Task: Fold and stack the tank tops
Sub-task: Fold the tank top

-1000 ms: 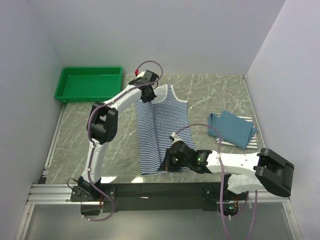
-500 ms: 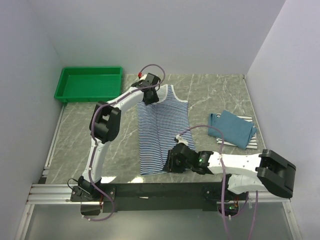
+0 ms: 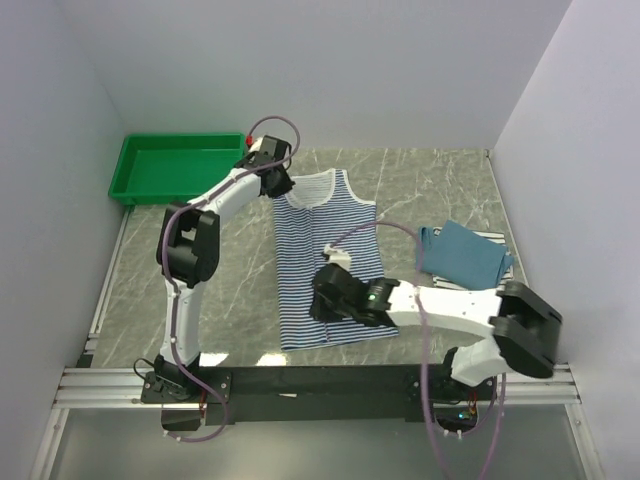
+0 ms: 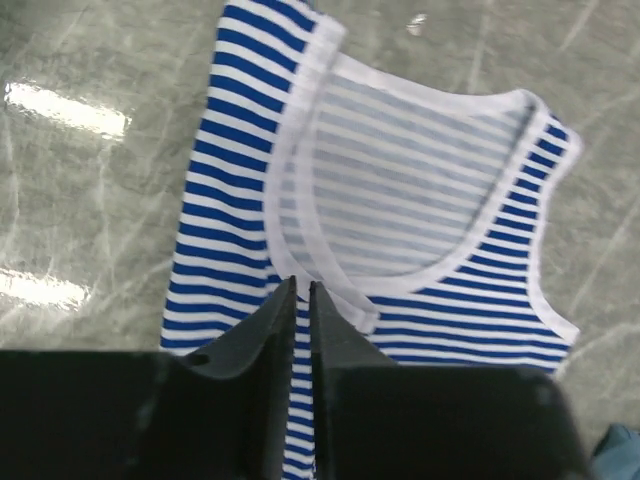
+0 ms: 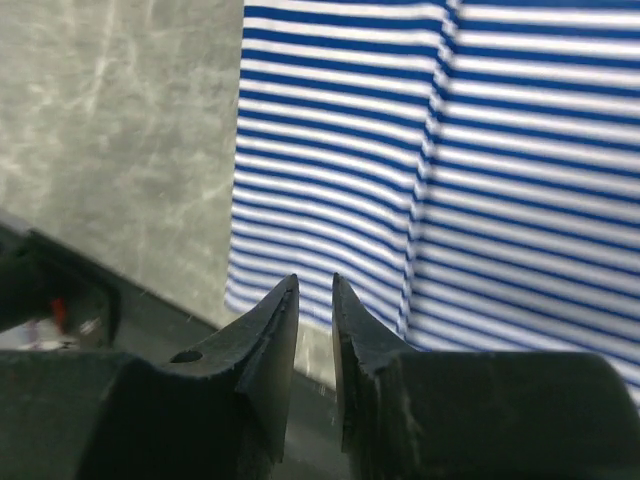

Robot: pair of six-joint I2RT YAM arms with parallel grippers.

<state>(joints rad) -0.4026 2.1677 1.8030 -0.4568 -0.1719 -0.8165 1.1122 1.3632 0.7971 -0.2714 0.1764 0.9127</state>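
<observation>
The blue-and-white striped tank top (image 3: 325, 255) lies flat lengthwise in the middle of the table, neck at the far end. My left gripper (image 3: 279, 184) hovers at its far left strap. In the left wrist view the left gripper (image 4: 302, 285) is shut, with nothing between the fingers, above the white neck trim (image 4: 300, 190). My right gripper (image 3: 318, 303) is over the shirt's near left part. In the right wrist view the right gripper (image 5: 315, 280) is all but shut and empty above the hem corner (image 5: 250, 290). The folded teal tank top (image 3: 465, 255) lies on the black-striped white one (image 3: 497, 238) at the right.
A green plastic tray (image 3: 180, 168) stands at the far left corner. White walls close in the table on three sides. The black rail (image 3: 320, 382) carrying the arm bases runs along the near edge, just below the shirt's hem.
My left gripper has moved left a little, still at the left strap. My right gripper has moved left and a little farther over the shirt's lower part. The shirt has not moved.
</observation>
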